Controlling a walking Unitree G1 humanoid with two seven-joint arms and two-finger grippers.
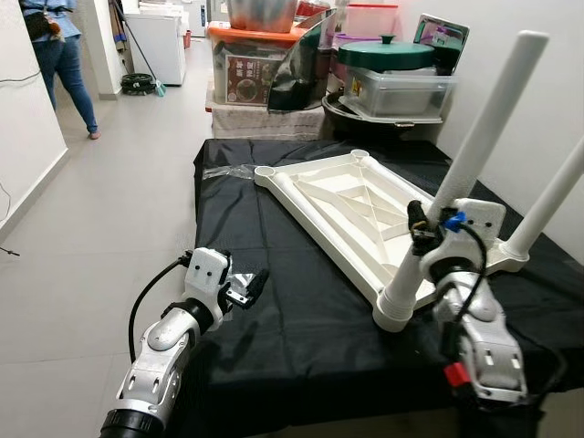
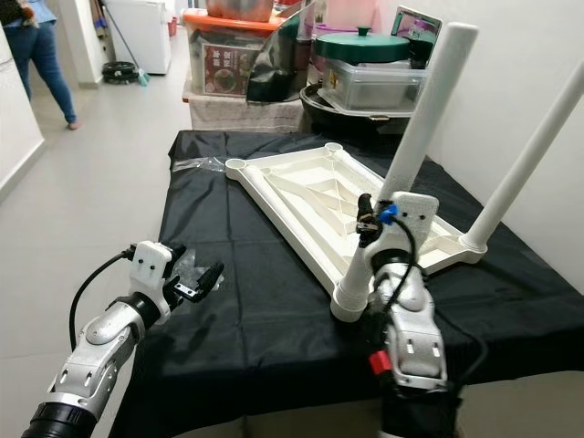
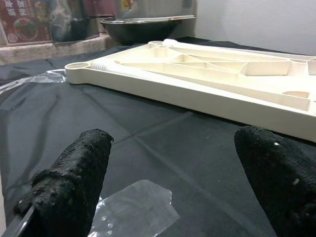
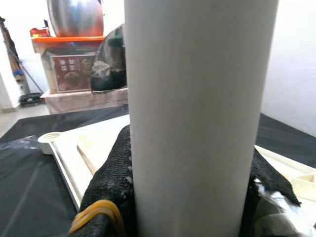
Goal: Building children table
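Your white plastic tabletop (image 1: 347, 205) lies upside down on the black cloth (image 1: 274, 301) that covers the work surface, ribs facing up. Two white legs stand in its near sockets: the near leg (image 1: 465, 169) and a second leg (image 1: 552, 196) at the corner further right. The two far corner sockets (image 1: 265, 171) are bare. Your right gripper (image 2: 372, 219) is clamped around the near leg low on its shaft; in the right wrist view the black fingers (image 4: 111, 185) hug the tube on both sides. Your left gripper (image 1: 248, 285) hovers at the near-left edge of the cloth, well apart from the tabletop, fingers spread wide with nothing between them; in the left wrist view its fingertips (image 3: 74, 182) sit just above a scrap of clear plastic film (image 3: 136, 210). More clear film (image 1: 224, 171) lies near the far-left socket. Behind the table, a clear bin with an orange lid (image 1: 255, 59) carries a metal pot (image 1: 263, 14) on top; contents of the bin can't be made out beyond a printed label. A clear lidded box (image 1: 397, 91) sits on a dark basin (image 1: 365, 119), with a green round lid (image 1: 385, 53) on top. A person (image 1: 59, 55) in jeans stands far left on the floor.
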